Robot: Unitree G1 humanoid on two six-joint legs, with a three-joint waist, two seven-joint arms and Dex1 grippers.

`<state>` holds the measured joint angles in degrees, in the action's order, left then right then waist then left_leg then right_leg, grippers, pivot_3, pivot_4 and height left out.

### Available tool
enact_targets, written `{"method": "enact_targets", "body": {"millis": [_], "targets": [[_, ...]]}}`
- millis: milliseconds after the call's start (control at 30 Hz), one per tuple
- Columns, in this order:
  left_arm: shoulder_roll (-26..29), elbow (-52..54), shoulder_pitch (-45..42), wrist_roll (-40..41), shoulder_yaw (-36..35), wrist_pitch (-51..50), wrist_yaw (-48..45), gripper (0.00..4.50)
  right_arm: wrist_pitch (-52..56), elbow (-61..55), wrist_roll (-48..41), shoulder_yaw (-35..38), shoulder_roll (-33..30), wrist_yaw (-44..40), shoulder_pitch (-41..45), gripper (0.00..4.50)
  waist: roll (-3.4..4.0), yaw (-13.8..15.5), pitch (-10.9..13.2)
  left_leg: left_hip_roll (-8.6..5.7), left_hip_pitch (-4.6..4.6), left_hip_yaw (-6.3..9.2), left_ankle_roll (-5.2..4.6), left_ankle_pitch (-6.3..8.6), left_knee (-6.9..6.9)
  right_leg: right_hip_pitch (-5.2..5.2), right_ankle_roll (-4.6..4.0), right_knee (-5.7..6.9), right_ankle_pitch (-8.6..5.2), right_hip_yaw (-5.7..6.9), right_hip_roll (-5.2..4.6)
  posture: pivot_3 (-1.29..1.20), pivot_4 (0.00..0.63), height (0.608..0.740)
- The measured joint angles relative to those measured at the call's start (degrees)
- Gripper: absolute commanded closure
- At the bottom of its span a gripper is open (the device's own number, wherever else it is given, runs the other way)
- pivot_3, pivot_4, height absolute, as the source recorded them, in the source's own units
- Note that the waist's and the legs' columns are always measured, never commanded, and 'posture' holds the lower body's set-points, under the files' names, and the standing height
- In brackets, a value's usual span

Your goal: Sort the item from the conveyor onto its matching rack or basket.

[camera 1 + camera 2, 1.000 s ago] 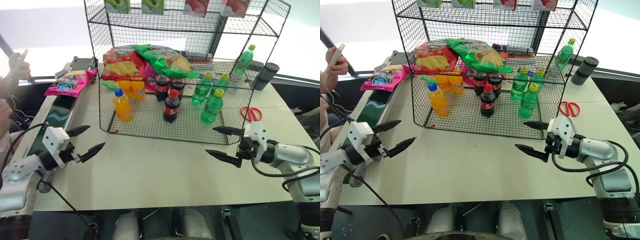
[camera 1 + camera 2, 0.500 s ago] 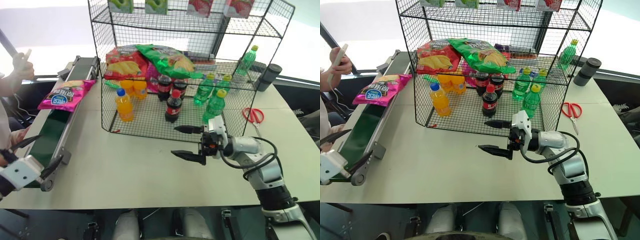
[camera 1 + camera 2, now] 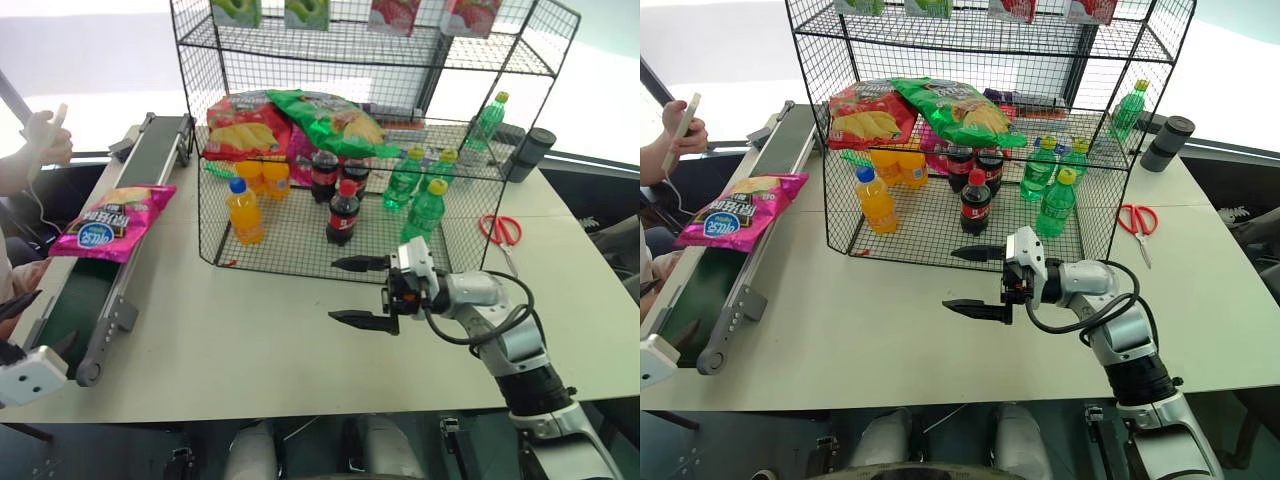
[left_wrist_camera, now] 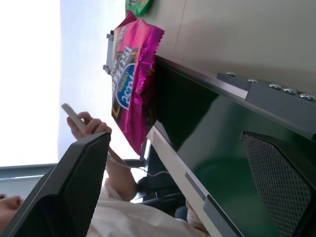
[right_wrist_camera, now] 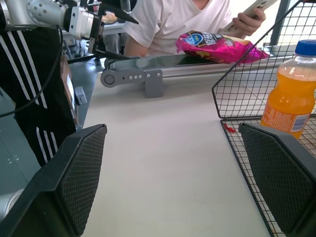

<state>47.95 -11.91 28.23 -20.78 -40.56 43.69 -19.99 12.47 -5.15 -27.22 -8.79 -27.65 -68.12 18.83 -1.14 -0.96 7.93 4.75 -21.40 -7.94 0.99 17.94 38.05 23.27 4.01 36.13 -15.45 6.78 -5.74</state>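
Since a second ago the magenta chip bag (image 3: pixel 110 220) has ridden down the conveyor (image 3: pixel 75 300) toward its near end; left hand (image 4: pixel 173 187), fingers apart, has swung to that end; right hand (image 3: pixel 975 280), also apart, has moved in front of the wire rack (image 3: pixel 340 150); risk: bag runs off unreached; left hand's body is cropped.

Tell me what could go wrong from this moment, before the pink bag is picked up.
The pink chip bag lies across the conveyor and overhangs its rails, so it may slide off the side. A person's hand with a phone is near the belt's far part and might be bumped if the open left hand reaches along the belt. The open right hand hangs close to the wire rack, so a wide swing could hit the mesh.
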Motion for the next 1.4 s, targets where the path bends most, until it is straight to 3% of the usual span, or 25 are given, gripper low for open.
{"method": "enact_targets", "body": {"millis": [533,867,1000,1200,1400], "targets": [[3.61,-3.49,-3.30,-0.66,7.91,-3.71,2.03,0.00,-0.37,-0.25,1.25,0.21,-0.51,1.47,-0.74,0.04,0.00,-0.05,0.00,0.00,0.00,-0.10,0.00,0.00,-0.02,0.05,0.00,0.04,0.01,0.05,-0.04,0.00,0.150,0.726],[4.10,-3.28,-5.25,0.62,8.90,-6.01,1.46,0.00,-1.15,-0.63,2.27,0.36,-0.65,2.54,-2.13,0.04,0.00,0.00,0.00,-0.01,0.00,-0.10,0.00,0.00,-0.02,0.05,0.00,0.05,0.01,0.06,-0.05,0.00,0.150,0.726],[4.42,-3.06,-5.79,4.07,11.06,-6.16,-1.76,1.25,-1.75,-0.67,2.69,0.52,-0.84,2.78,-2.14,0.00,0.00,-0.06,0.00,0.00,0.00,-0.11,0.00,0.00,-0.02,0.05,0.01,0.05,0.01,0.06,-0.05,0.00,0.150,0.726],[4.71,-3.32,-6.68,6.30,12.38,-6.52,-3.39,4.34,-2.42,-0.67,3.45,0.74,-0.97,3.33,-2.23,0.00,0.00,0.01,0.00,-0.01,0.01,-0.11,0.00,0.00,-0.02,0.04,0.01,0.05,0.01,0.06,-0.04,0.00,0.150,0.726],[4.86,-2.87,-8.99,10.79,12.40,-8.91,-4.47,4.48,-2.97,-0.67,3.78,0.75,-1.03,3.71,-2.42,0.00,-0.02,0.15,-0.01,-0.01,0.01,-0.11,0.00,0.00,-0.01,0.02,0.01,0.05,0.01,0.06,-0.05,0.00,0.150,0.726]]}}
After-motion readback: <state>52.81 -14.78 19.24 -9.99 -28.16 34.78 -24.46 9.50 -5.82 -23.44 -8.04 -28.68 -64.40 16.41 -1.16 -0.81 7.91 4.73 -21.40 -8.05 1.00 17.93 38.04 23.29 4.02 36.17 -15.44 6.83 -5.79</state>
